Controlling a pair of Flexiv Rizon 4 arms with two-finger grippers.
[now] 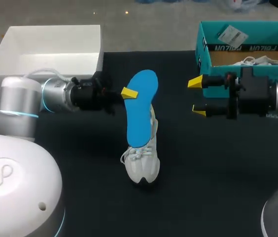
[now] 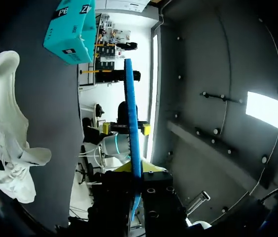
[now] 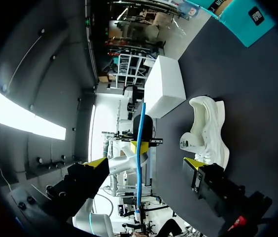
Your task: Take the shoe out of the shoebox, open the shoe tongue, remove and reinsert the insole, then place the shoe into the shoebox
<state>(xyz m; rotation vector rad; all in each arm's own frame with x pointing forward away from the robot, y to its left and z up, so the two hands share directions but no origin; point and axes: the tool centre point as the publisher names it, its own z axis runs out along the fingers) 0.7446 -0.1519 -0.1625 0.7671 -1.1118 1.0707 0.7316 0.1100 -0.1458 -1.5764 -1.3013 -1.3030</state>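
Observation:
My left gripper [image 1: 130,93] holds the blue insole [image 1: 142,109] roughly level above the table, shut on its edge. In the left wrist view the insole [image 2: 131,118] runs edge-on out from between the fingers of that gripper [image 2: 136,169]. The white shoe [image 1: 142,159] stands on the black table below the insole, toe toward the front edge, and also shows in the wrist views [image 2: 5,129] [image 3: 206,129]. My right gripper [image 1: 197,97] hangs open and empty to the insole's right, in front of the teal shoebox [image 1: 204,58]. From the right wrist, the insole [image 3: 140,143] lies ahead between the spread fingers of the gripper [image 3: 145,164].
A white box [image 1: 50,49] sits at the back left behind my left arm. The teal shoebox at the back right holds another white shoe [image 1: 264,61] and a paper tag [image 1: 231,35].

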